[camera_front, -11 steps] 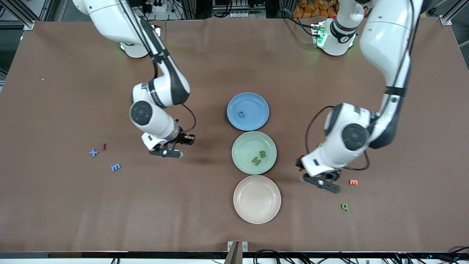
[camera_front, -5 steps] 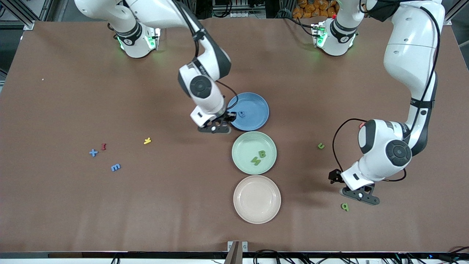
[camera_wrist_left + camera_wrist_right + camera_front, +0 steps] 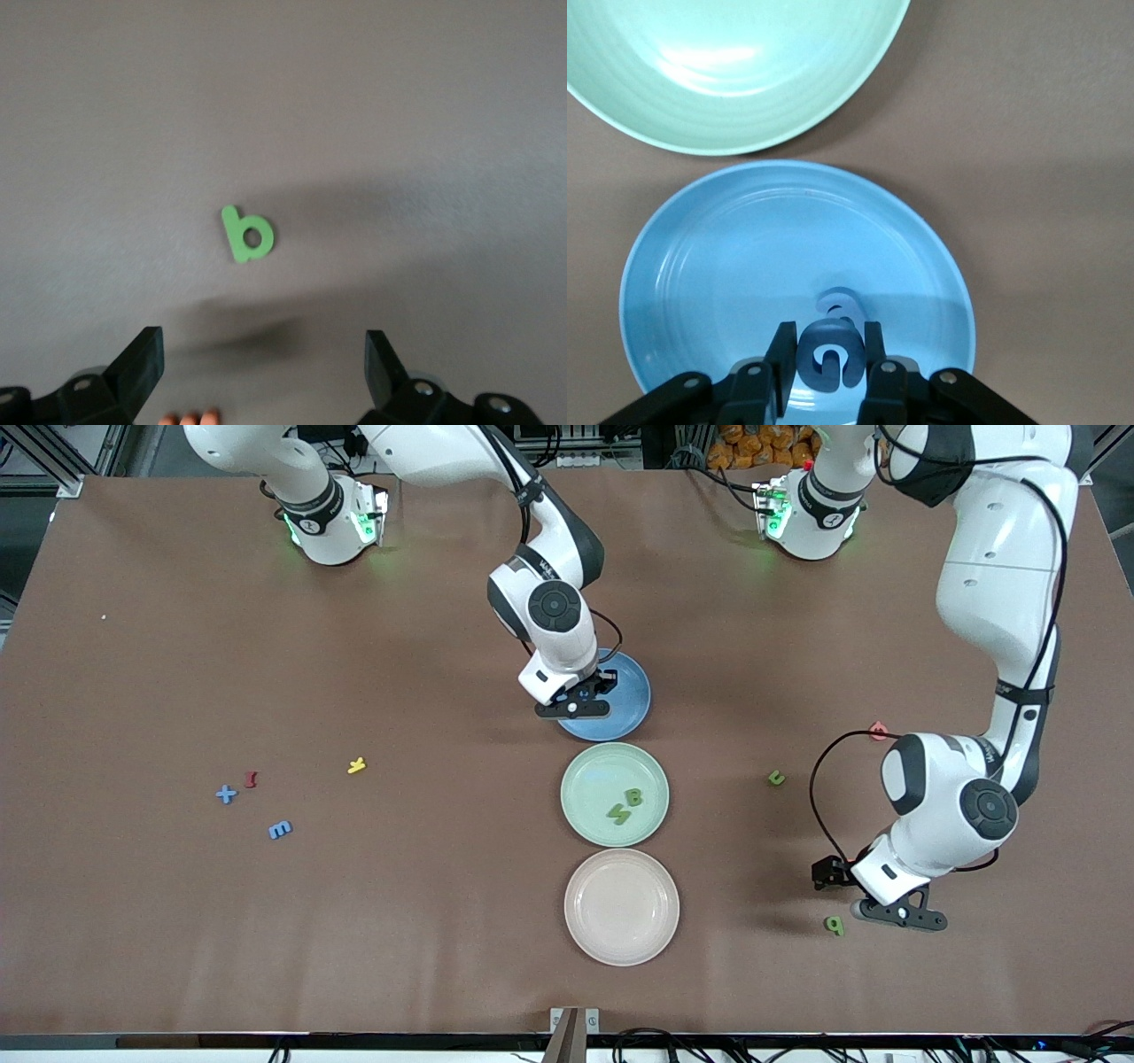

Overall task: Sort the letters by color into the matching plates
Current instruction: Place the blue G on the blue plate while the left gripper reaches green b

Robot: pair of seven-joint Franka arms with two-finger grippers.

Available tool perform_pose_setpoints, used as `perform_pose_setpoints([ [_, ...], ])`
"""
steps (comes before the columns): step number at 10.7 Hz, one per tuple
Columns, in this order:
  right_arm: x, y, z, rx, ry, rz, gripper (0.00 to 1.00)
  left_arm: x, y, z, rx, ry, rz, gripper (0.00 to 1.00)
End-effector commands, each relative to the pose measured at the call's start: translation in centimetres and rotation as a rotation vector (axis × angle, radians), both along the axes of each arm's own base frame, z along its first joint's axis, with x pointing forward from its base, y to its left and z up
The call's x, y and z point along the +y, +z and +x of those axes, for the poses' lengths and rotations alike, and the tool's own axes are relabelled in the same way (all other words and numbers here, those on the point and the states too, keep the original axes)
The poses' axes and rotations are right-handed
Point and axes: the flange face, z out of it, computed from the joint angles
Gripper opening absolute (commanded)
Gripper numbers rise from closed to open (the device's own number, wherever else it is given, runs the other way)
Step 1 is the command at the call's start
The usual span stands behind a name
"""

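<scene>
Brown matting covers the whole desk (image 3: 177, 921), and down its middle I have three plates in a row: the blue plate (image 3: 631, 717) nearest the robot bases, the mint green plate (image 3: 585, 775) next, and a beige-pink plate (image 3: 622, 906) nearest the front camera.

My right gripper (image 3: 830, 359) hangs over the blue plate, clamped on a blue letter (image 3: 829, 352); another blue piece (image 3: 840, 306) already lies in that plate beneath it, so I judge this a drop-off by colour. Its arm reaches out from its base, wrist bent straight down.

My left gripper (image 3: 261, 372) hovers with its fingers wide apart just beside a green letter (image 3: 247, 235) lying flat toward the left arm's end of the desk, lined up for a pickup. That arm is folded low, elbow high.

Two green letters (image 3: 625, 805) rest in the mint plate. Another green piece (image 3: 776, 778), a blue plus (image 3: 227, 794) and a blue "m" (image 3: 280, 830) lie loose, awaiting sorting.
</scene>
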Motion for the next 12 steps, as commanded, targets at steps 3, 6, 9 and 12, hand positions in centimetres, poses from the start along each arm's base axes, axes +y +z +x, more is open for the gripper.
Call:
perform_pose_setpoints([
  [3,1.0,-0.1,-0.4,-0.028,0.015,-0.034,1.0,0.3,-5.0,2.6,-0.035,-0.029,-0.02,1.0],
  [6,0.3,0.5,0.6,-0.035,0.004,-0.035,1.0,0.4,-4.7,2.9,-0.045,-0.036,-0.017,1.0],
  [9,-6.8,1.6,7.6,-0.032,-0.125,-0.058,1.0,1.0,-4.4,3.2,-0.07,-0.035,-0.008,1.0],
  [12,-17.9,5.9,16.2,-0.139,-0.286,-0.105,1.0,1.0,-3.5,3.9,-0.103,-0.049,0.009,0.98],
])
